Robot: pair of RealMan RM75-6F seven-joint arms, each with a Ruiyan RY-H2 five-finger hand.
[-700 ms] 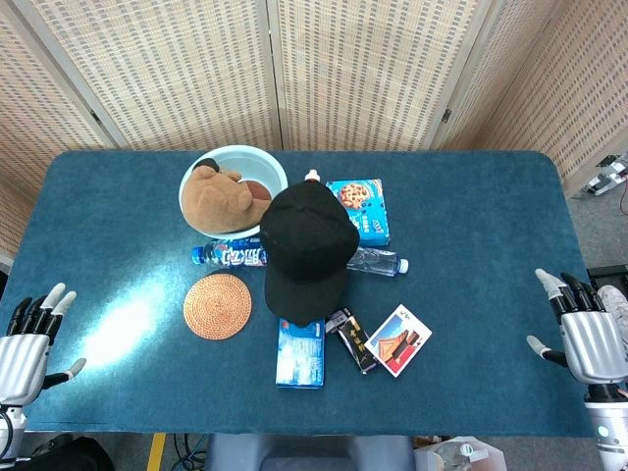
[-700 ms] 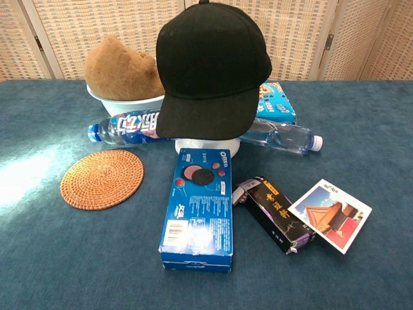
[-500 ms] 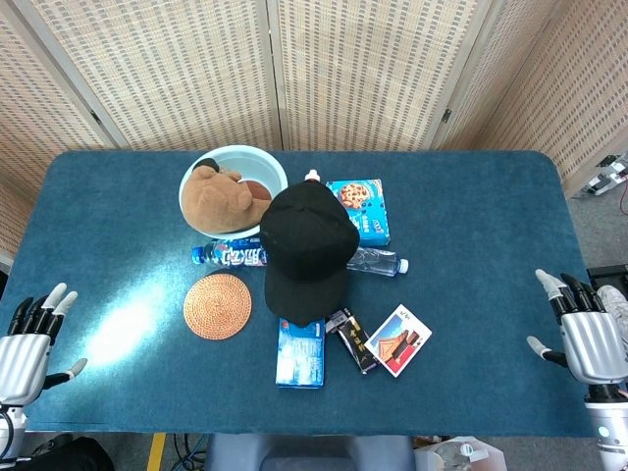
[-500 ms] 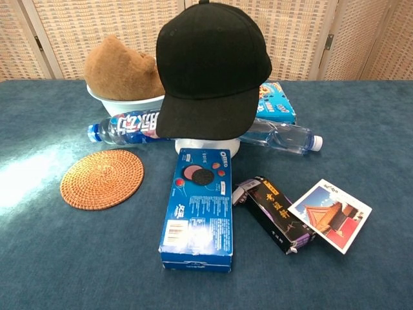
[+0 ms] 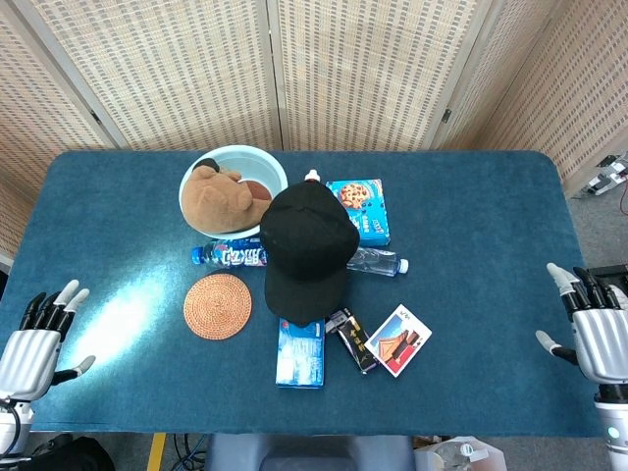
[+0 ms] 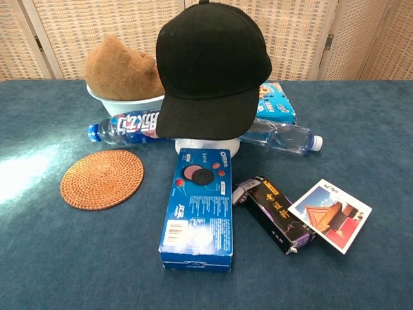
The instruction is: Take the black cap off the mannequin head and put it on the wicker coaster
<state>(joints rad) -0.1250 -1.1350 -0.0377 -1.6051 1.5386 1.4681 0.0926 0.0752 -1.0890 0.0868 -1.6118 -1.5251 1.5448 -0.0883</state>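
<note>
Haven't even started the reach: black cap point(image 5: 306, 250) sits on the mannequin head point(image 6: 208, 146), both my left hand point(image 5: 34, 341) and right hand point(image 5: 596, 332) are spread and empty, so I'd grab it for the wicker coaster point(image 5: 217, 306).

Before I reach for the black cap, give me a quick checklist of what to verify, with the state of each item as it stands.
1. Black cap seated on the mannequin head, brim toward the robot: ok.
2. Wicker coaster bare, nothing lying on it: ok.
3. Left hand holds nothing, fingers apart, at the table's near left corner: ok.
4. Right hand holds nothing, fingers apart, off the table's right edge: ok.
5. Space around the cap: not ok. The cookie box lies just in front of the base, and bottles lie on both sides.
6. Whether the mannequin's base is fixed to the table: cannot tell.
</note>
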